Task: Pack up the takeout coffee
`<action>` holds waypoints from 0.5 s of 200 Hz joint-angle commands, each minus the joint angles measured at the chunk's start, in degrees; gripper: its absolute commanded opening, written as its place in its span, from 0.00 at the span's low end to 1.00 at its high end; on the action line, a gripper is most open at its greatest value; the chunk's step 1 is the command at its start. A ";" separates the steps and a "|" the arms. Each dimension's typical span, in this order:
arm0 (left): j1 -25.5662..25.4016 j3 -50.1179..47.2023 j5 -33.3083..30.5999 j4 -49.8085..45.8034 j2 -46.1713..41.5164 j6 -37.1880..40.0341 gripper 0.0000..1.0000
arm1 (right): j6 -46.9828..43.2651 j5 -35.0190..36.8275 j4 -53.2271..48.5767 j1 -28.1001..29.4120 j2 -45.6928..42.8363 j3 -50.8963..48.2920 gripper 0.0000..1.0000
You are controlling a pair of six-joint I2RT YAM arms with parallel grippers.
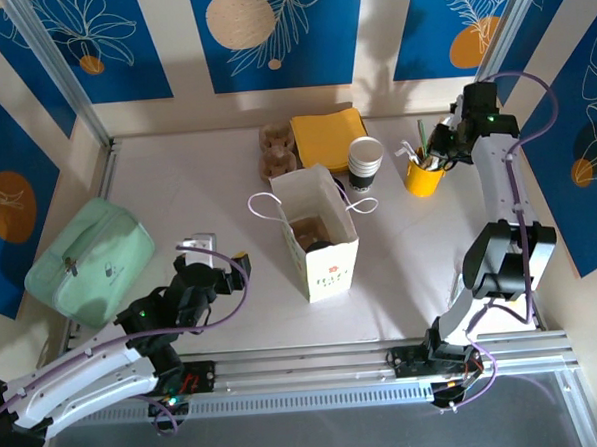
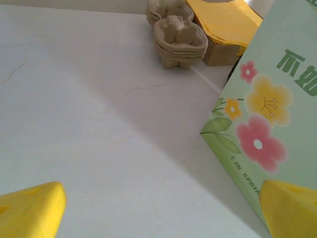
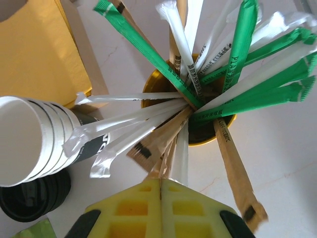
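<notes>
The bag (image 2: pixel 267 114) is pale green with pink and yellow flowers; the two-o'clock cup (image 1: pixel 423 177) and right hand (image 3: pixel 161 186) are yellow; straws (image 3: pixel 243 39) are green and white.

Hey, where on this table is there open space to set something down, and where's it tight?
Bare table lies between the mint pouch and the paper bag, and right of the bag. Crowded at the back: cup carriers, yellow napkins, cup stack, straw pot.
</notes>
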 commanded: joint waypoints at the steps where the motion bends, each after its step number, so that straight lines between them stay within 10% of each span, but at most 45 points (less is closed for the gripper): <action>1: 0.51 -0.33 0.19 0.60 -0.08 -0.14 0.99 | -0.64 0.17 -2.53 -0.27 -4.40 2.24 0.02; 100: 0.56 0.89 0.69 1.22 1.35 0.37 0.99 | -1.07 -1.92 -9.37 -0.35 -11.38 12.15 0.00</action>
